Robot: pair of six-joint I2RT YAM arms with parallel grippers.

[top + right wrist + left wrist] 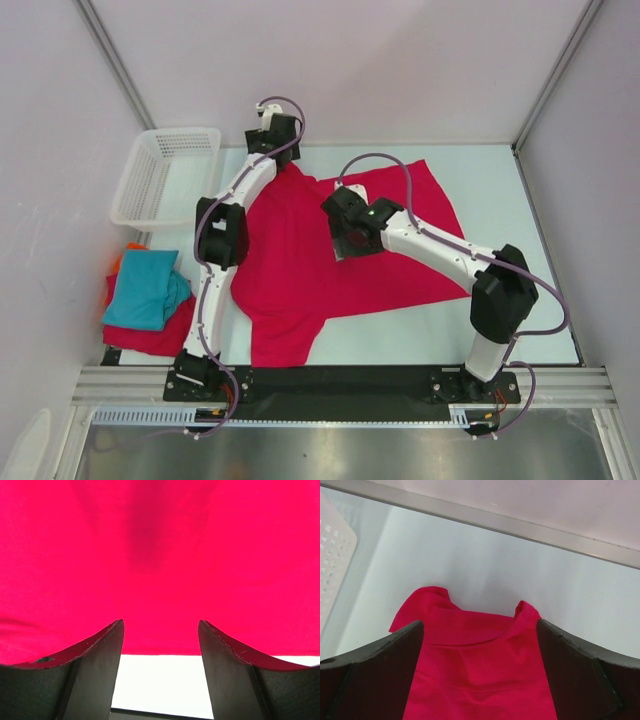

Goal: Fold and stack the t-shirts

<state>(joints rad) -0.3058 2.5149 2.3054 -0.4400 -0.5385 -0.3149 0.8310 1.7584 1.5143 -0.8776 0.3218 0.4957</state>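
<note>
A large crimson-red t-shirt [330,250] lies spread over the middle of the table. At the back, my left gripper [278,150] hangs over the shirt's far corner. In the left wrist view, that gripper [480,625] is wide open, with the shirt's rumpled edge [470,630] lying loose between its fingers. My right gripper [345,240] hovers over the middle of the shirt. The right gripper [160,625] is open and holds nothing, with red cloth [160,555] ahead of it and a straight edge of the shirt between its fingers. A folded teal t-shirt [145,288] tops a red one [150,338] at the left.
A white mesh basket [165,175] stands at the back left, close to the left arm. An orange cloth edge [118,262] peeks out behind the folded stack. The metal frame rail [350,380] runs along the near edge, and grey walls close in the table.
</note>
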